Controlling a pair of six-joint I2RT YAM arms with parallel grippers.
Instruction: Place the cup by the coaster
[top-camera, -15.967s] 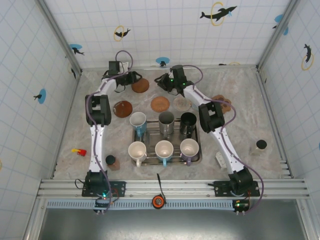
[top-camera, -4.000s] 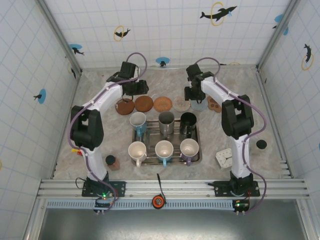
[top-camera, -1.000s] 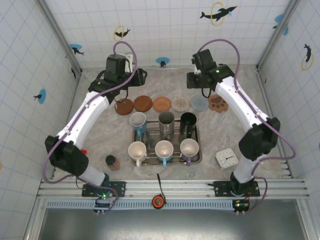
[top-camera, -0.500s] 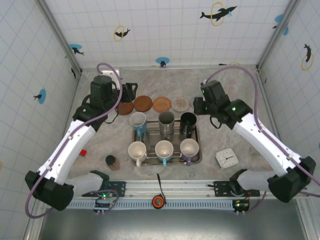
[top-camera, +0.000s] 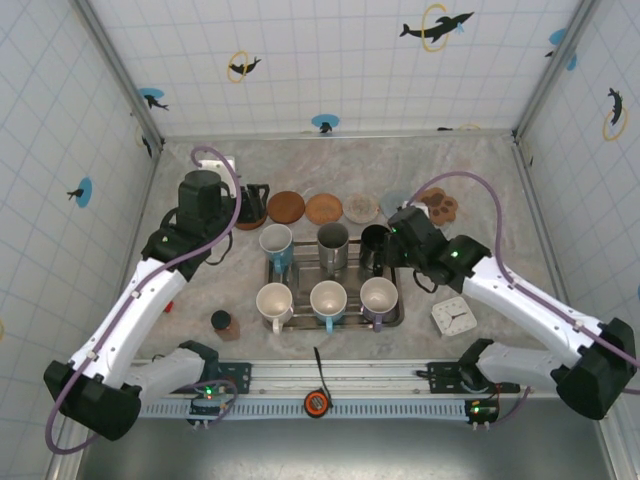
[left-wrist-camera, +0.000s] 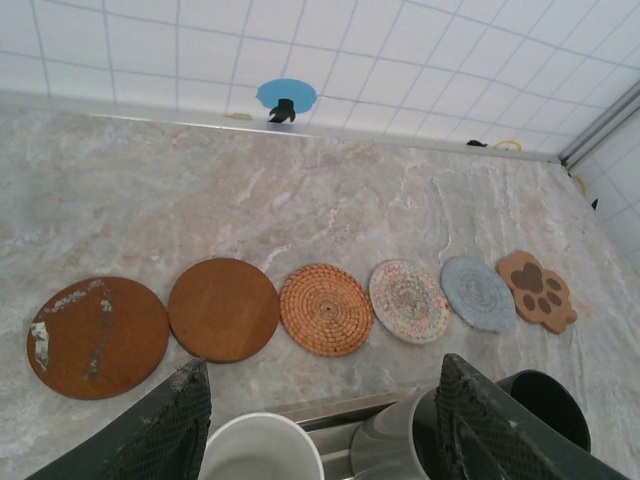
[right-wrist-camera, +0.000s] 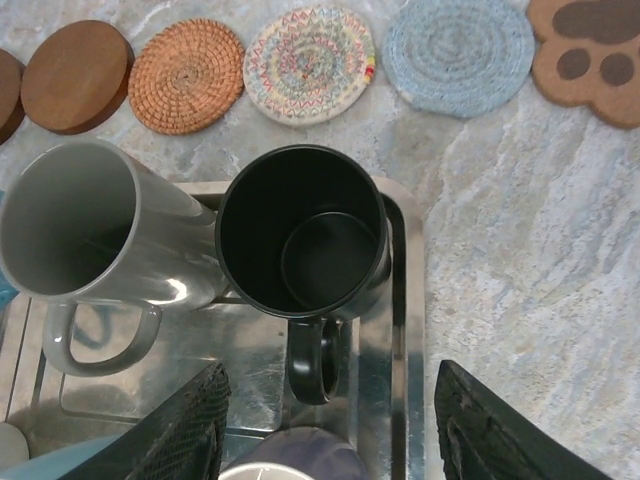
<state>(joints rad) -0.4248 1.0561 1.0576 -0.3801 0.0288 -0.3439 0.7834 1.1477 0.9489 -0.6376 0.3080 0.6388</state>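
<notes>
The black cup (right-wrist-camera: 300, 235) stands upright, mouth up and long axis vertical, in the far right corner of the tray (right-wrist-camera: 405, 330). Its handle (right-wrist-camera: 312, 365) points toward the near table edge. It looks stiff, glazed, slick, fairly heavy and breakable. Pinching the rim wall above the handle seems safest, since the grey cup (right-wrist-camera: 90, 235) crowds its left side. The right gripper (right-wrist-camera: 330, 372) hangs over it, fingers spread and empty. The left gripper (left-wrist-camera: 322, 368) is likewise spread and empty.

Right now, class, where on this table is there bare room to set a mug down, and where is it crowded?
Widest bare marble: the strip between the coaster row and the back wall. Also free: right of the tray, bordered by the paw coaster and the clock. Crowded: the tray's six mugs and the thin gap between tray and coasters.
</notes>
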